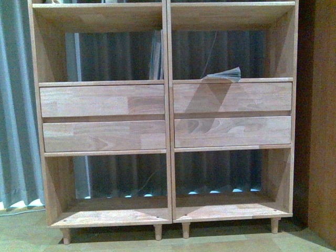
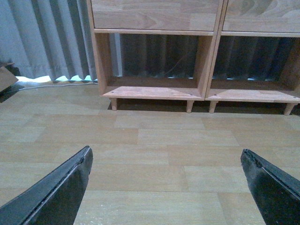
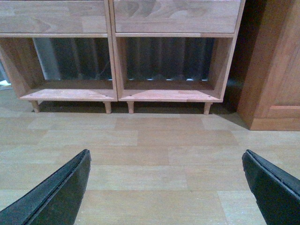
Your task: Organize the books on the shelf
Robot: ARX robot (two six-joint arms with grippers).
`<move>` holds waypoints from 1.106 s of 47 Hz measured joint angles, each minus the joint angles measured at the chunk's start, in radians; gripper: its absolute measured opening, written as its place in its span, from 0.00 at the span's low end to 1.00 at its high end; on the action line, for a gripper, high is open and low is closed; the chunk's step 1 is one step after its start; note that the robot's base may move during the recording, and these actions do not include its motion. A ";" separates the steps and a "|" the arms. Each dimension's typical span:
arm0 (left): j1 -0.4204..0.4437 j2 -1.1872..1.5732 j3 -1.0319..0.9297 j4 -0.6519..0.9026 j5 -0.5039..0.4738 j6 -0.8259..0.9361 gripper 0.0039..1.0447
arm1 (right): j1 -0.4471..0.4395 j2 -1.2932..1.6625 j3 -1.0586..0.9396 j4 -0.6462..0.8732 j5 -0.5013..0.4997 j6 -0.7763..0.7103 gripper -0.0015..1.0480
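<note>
The light wooden shelf [image 1: 167, 105] fills the front view, with two columns of open compartments and drawer fronts. A thin floppy book [image 1: 226, 75] lies flat on the right column's middle board, its pages hanging over the front edge. Several books [image 1: 156, 55] stand upright against the centre divider in the left column. Neither arm shows in the front view. My left gripper [image 2: 166, 157] is open above bare wooden floor, facing the shelf's bottom compartments [image 2: 154, 91]. My right gripper [image 3: 166, 157] is open too, nothing between its fingers, facing the shelf's lower right compartment [image 3: 171, 93].
Grey curtains [image 1: 16, 105] hang behind and left of the shelf. A brown wooden cabinet [image 3: 276, 70] stands right of the shelf. A white cable [image 2: 51, 83] runs along the floor by the curtain. Wood-plank floor [image 2: 159, 140] stretches between the grippers and the shelf's short legs.
</note>
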 joint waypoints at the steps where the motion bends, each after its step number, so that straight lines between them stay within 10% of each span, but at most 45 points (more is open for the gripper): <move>1: 0.000 0.000 0.000 0.000 0.000 0.000 0.93 | 0.000 0.000 0.000 0.000 0.000 0.000 0.93; 52: 0.000 0.000 0.000 0.000 0.000 0.000 0.93 | 0.000 0.000 0.000 0.000 0.000 0.000 0.93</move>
